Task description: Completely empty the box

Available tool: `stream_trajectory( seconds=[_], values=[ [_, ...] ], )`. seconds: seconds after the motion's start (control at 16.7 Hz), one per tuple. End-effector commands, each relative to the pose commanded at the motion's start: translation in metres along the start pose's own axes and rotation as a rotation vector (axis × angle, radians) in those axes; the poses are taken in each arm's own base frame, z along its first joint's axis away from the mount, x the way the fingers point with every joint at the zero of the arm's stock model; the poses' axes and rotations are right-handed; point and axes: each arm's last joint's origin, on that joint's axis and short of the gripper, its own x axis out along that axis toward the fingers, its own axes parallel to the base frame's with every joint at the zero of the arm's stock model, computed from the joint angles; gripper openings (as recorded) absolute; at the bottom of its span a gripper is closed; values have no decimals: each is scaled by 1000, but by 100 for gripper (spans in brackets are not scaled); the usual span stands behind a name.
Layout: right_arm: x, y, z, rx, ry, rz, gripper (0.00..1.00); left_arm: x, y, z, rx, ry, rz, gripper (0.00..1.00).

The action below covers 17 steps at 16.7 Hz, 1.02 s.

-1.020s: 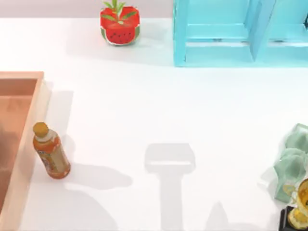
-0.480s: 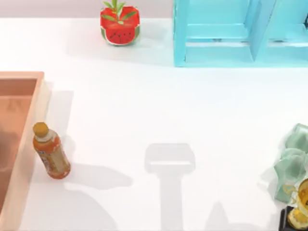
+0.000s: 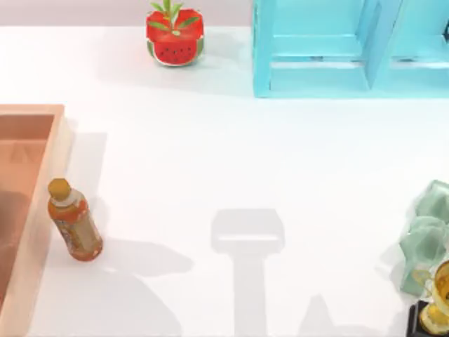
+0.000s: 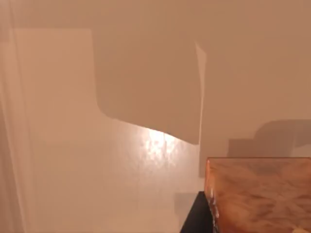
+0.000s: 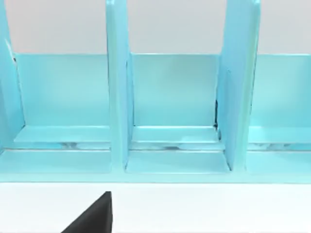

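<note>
**A:** What is the left gripper (image 4: 197, 218) doing?

**B:** In the left wrist view one dark piece of it shows, over a smooth tan surface crossed by broad shadows. Right against that piece is an orange-brown marbled block (image 4: 260, 194). I cannot tell whether the gripper is wide, narrow, or holding the block.

**A:** And the right gripper (image 5: 95, 216)?

**B:** In the right wrist view a dark wedge of it shows above the white table, facing the open compartments of the turquoise shelf unit (image 5: 170, 111). I cannot tell its state either.

**A:** Where is the box (image 3: 43, 210)?

**B:** In the top view it lies at nine o'clock on the table (image 3: 231, 154), cut off by the left edge. Its light tan rim shows, with the darker floor inside, partly shaded. On the part of the floor that is in view, nothing lies.

**A:** What lies around it?

**B:** An orange drink bottle (image 3: 74, 225) with a yellow cap stands on the table outside the box, just beside the rim on its three o'clock side. I cannot tell whether they touch. A watermelon-patterned plant pot (image 3: 175, 35) sits at eleven o'clock. The shelf unit fills one o'clock. At four o'clock lies a crumpled pale green cloth-like thing (image 3: 428, 232), and a gold trophy (image 3: 438, 298) is just beside it at five o'clock.
</note>
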Motion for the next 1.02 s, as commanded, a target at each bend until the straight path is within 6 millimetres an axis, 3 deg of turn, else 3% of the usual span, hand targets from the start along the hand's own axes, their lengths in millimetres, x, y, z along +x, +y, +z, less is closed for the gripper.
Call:
stream_trajectory(
  seconds=[0.24, 0.54, 0.72, 1.02],
  values=[
    [0, 0, 0, 0, 0, 0, 100, -60, 8, 20, -26, -61, 55, 0],
    [0, 0, 0, 0, 0, 0, 100, -114, 3, 2, -3, -22, 5, 0],
    [0, 0, 0, 0, 0, 0, 100, -116, -2, -9, 10, 7, -29, 0],
    [0, 0, 0, 0, 0, 0, 100, -114, -4, -4, 10, 12, -26, 0]
  ],
)
